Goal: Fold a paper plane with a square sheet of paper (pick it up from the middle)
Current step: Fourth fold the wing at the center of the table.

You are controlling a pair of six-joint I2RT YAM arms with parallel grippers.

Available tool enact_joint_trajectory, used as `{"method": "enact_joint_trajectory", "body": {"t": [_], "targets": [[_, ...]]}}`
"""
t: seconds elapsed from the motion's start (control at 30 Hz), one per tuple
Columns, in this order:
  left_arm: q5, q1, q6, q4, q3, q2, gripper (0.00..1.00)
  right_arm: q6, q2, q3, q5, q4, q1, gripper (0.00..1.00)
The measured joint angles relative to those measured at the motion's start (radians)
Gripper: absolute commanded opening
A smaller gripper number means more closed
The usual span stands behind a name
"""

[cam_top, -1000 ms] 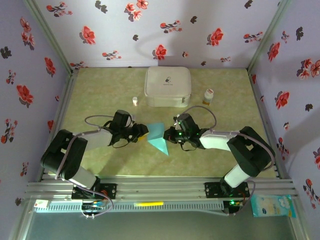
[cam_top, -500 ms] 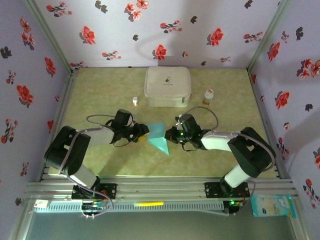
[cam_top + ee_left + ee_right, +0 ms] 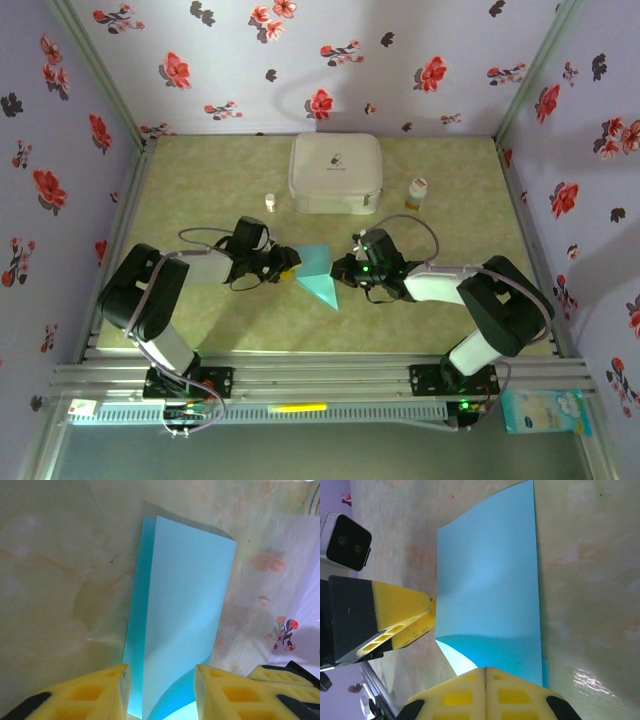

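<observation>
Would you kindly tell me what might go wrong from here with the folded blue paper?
1. The right tool is shut on just the edge of the paper; a tug may slip or tear it.
2. The left tool stands open around the paper, whose two layers sit offset; closing now could set a crooked crease.
3. The paper bows between them, so pushing inward might crumple it.

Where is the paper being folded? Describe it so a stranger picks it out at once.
Start at the white rounded case at the back of the table. In front of it, between the left gripper and the right gripper, sits the light blue-teal sheet. It alone is blue, thin and folded; the left bottle and the right bottle beside the case stand upright.
</observation>
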Motion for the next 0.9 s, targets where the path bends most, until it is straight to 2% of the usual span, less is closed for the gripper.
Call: {"method": "enact_joint_trajectory", "body": {"t": [0.3,0.47,0.6,0.67,0.77,0.9], "targets": [[0.020,0.000,-0.005,0.036,0.000,0.019,0.29,0.002,0.000,0.000,0.000,0.002,-0.003,0.07],[0.035,0.000,-0.023,0.059,0.001,0.042,0.18,0.002,0.000,0.000,0.000,0.002,-0.004,0.09],[0.039,0.000,-0.031,0.077,0.001,0.044,0.06,0.002,0.000,0.000,0.001,-0.001,-0.006,0.17],[0.041,0.000,-0.039,0.093,0.000,0.044,0.02,-0.001,-0.001,0.000,0.002,-0.015,-0.006,0.25],[0.041,0.000,-0.058,0.135,-0.017,0.040,0.01,-0.016,-0.013,0.003,0.014,-0.064,-0.006,0.32],[0.028,0.000,-0.093,0.185,-0.064,0.011,0.00,-0.041,-0.069,0.022,0.077,-0.182,-0.006,0.36]]}}
